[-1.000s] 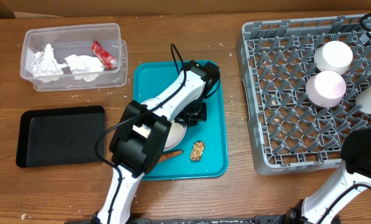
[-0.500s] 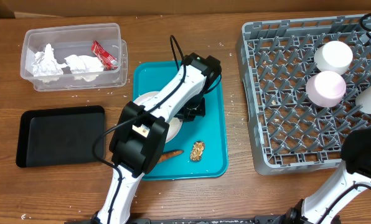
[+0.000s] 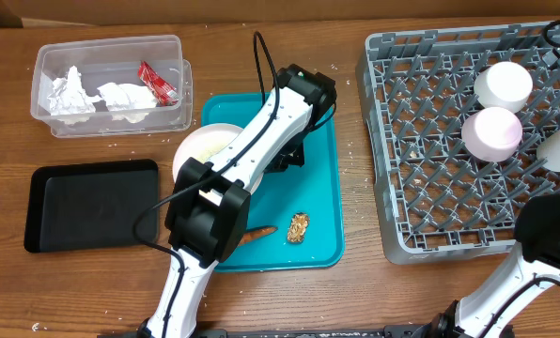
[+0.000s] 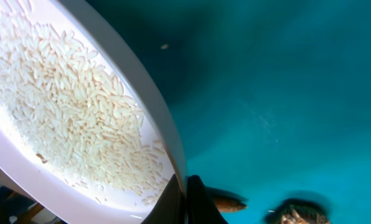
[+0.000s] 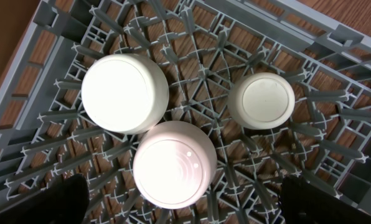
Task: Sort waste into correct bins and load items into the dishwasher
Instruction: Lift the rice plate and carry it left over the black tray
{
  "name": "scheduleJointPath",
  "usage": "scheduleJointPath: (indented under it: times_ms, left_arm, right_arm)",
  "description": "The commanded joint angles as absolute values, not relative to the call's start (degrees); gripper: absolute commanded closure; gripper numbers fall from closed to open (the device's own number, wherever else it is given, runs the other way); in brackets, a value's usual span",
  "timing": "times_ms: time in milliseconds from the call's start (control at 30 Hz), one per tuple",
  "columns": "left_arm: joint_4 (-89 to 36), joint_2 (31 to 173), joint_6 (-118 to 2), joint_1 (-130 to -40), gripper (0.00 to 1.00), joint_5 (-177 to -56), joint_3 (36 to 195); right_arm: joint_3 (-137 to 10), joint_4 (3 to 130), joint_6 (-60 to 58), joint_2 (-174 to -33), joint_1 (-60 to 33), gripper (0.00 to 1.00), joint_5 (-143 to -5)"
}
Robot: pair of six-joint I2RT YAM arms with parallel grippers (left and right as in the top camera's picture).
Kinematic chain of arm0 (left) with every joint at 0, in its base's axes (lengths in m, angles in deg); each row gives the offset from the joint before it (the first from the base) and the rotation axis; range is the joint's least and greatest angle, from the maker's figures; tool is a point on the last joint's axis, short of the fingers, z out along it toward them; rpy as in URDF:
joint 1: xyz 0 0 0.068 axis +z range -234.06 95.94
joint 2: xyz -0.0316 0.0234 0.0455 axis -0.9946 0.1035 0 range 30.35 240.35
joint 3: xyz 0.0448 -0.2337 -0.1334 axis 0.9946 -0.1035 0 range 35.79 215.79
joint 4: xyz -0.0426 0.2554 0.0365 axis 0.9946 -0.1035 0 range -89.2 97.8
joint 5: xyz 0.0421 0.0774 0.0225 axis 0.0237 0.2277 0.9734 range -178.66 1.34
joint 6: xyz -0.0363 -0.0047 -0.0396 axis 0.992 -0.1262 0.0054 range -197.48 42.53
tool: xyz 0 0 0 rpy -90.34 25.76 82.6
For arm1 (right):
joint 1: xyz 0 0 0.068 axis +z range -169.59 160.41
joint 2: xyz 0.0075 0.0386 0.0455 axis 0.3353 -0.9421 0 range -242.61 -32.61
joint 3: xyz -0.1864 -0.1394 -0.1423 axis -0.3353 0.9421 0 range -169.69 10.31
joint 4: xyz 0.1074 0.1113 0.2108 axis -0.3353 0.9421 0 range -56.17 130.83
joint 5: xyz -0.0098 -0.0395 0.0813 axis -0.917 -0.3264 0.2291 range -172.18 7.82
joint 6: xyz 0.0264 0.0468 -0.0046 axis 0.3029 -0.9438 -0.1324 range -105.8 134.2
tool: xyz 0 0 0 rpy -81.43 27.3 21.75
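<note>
Wooden table (image 3: 355, 282); left claw (image 4: 185, 190) clenched on rice-laden plate (image 4: 48, 186) rim, teal tray (image 4: 285, 93) beneath. Step: emptying plate. Next: tip into black tray (image 3: 92, 202) leftward. Right claw (image 5: 188, 196) agape.

4 things sit on the wooden table (image 3: 360, 293): clear tub (image 3: 108, 43) back-left, black tray (image 3: 92, 205) in front, teal tray (image 3: 322, 197) centre, grey rack (image 3: 421, 141) right.
</note>
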State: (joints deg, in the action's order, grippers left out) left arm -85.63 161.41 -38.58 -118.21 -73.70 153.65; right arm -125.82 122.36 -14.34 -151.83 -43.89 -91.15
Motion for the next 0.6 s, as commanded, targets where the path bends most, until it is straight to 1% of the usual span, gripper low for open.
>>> scheduleJointPath:
  times_ms: [0,233,367,567]
  left_arm:
    - [-87.95,161.81,-36.07,-117.53,0.96,-69.61,157.63]
    - [-89.06,160.6,-36.29,-112.26,0.96,-70.26,161.13]
    - [-89.06,158.48,-36.46,-106.71,0.96,-71.05,161.21]
    - [-89.04,155.56,-37.84,-97.38,0.96,-76.25,161.21]
  right_arm:
    - [-126.59,122.21,-14.77,-151.46,-43.78,0.0,-91.13]
    - [-126.59,122.19,-14.77,-151.46,-43.78,0.0,-91.13]
    - [-126.59,122.21,-14.77,-151.46,-43.78,0.0,-91.13]
    - [-126.59,122.19,-14.77,-151.46,-43.78,0.0,-91.13]
